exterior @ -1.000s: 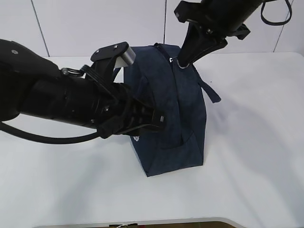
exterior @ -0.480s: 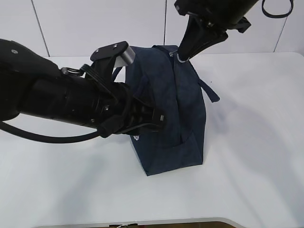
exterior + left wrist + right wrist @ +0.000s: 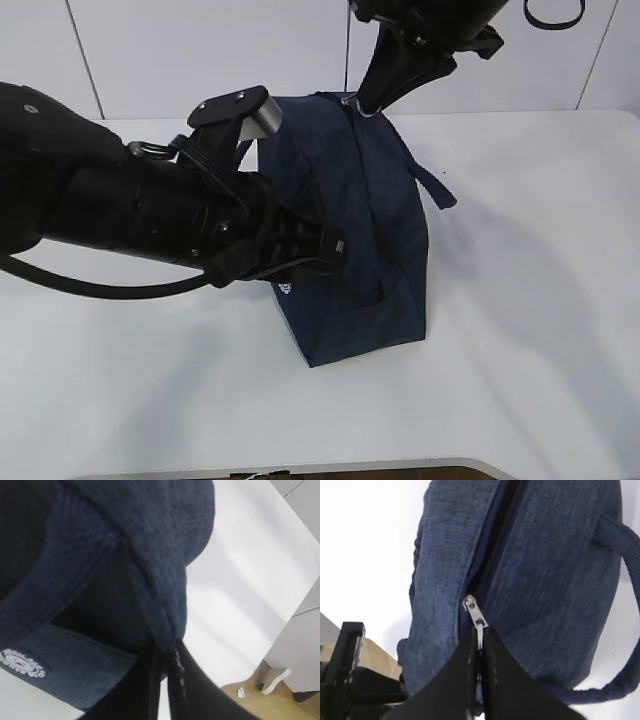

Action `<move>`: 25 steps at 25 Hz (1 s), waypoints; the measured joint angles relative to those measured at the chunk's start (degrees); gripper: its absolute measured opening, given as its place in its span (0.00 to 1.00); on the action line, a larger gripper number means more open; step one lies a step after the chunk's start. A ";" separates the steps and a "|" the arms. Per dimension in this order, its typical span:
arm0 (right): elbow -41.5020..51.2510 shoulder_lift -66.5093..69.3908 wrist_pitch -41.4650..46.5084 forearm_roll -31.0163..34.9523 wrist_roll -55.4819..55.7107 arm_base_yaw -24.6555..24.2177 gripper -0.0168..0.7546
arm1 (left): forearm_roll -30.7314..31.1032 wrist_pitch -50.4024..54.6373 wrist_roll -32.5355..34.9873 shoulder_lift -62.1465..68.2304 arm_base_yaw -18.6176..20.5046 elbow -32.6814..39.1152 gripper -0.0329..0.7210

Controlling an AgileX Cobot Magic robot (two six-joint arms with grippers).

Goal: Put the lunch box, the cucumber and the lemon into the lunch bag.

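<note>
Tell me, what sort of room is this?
Probably a lab or test room: a bare white table, plain white wall panels behind, and two black robot arms working on a navy lunch bag.

Even, bright light falls from above, leaving the white worktop (image 3: 520, 300) nearly washed out. The lunch bag (image 3: 355, 240) throws only a soft shadow to its right on the worktop. In the left wrist view, the bag's fabric fills the left part of the frame close up, slightly blurred; its dark folds lose detail.
</note>
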 joint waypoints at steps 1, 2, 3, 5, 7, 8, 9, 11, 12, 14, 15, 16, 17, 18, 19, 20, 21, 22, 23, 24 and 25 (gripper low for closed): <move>-0.48 0.48 0.00 0.12 0.10 0.00 0.03 | 0.00 0.00 0.00 0.00 0.00 0.00 0.03; -1.00 0.89 0.00 0.12 0.10 0.00 0.03 | 0.00 0.00 0.00 0.00 0.00 0.00 0.03; -1.52 1.15 -0.13 0.12 0.10 0.00 0.03 | 0.00 0.00 0.00 0.00 0.00 0.00 0.03; -2.41 1.72 -0.14 0.12 0.10 0.00 0.03 | 0.00 0.00 0.00 0.00 0.00 0.00 0.03; -3.48 2.25 -0.14 0.12 0.22 0.00 0.03 | 0.00 0.00 0.00 0.00 0.00 0.00 0.03; -4.06 2.57 -0.02 0.12 0.22 0.00 0.03 | 0.00 0.00 0.00 0.00 0.00 0.00 0.03; -4.84 3.07 -0.02 0.12 0.22 0.00 0.03 | 0.00 0.00 -0.04 0.00 0.00 0.00 0.03; -6.63 4.22 0.05 0.12 0.22 0.00 0.03 | 0.00 0.00 -0.04 0.00 0.00 0.00 0.03; -7.33 4.86 0.05 0.23 0.33 0.00 0.03 | 0.00 0.00 -0.04 0.00 0.00 0.00 0.03; -8.57 6.02 0.05 0.58 0.33 0.00 0.03 | 0.00 0.00 -0.04 0.00 0.00 0.00 0.03; -9.11 6.45 0.05 0.58 0.33 0.00 0.03 | 0.00 0.00 -0.04 0.00 0.00 0.00 0.03; -9.60 6.66 -0.06 0.58 0.33 0.00 0.03 | 0.00 0.10 -0.04 0.00 0.00 0.00 0.03; -10.12 7.26 -0.06 0.58 0.42 0.00 0.03 | 0.00 0.10 -0.04 0.00 0.00 0.00 0.03; -10.66 7.50 -0.06 0.62 0.42 0.00 0.03 | 0.00 0.10 -0.04 0.00 0.00 0.00 0.03; -10.97 7.88 -0.06 0.71 0.42 0.00 0.03 | 0.00 0.10 -0.04 0.00 0.00 0.00 0.03; -11.41 8.29 -0.06 0.74 0.44 0.00 0.03 | 0.00 0.10 -0.04 0.00 0.00 0.00 0.03; -11.68 8.55 -0.06 0.84 0.54 0.00 0.03 | 0.00 0.10 -0.04 0.00 0.00 0.00 0.03; -11.89 8.63 -0.06 0.95 0.54 0.00 0.03 | 0.00 0.10 -0.04 0.00 0.00 0.00 0.03; -11.92 8.74 -0.06 0.95 0.54 0.00 0.03 | 0.00 0.10 -0.04 0.00 0.00 0.00 0.03; -11.92 8.68 -0.06 0.95 0.54 0.00 0.03 | 0.00 0.10 -0.04 0.00 0.00 0.00 0.03; -11.92 8.68 -0.06 0.95 0.54 0.00 0.03 | 0.00 0.10 -0.04 0.00 0.00 0.00 0.03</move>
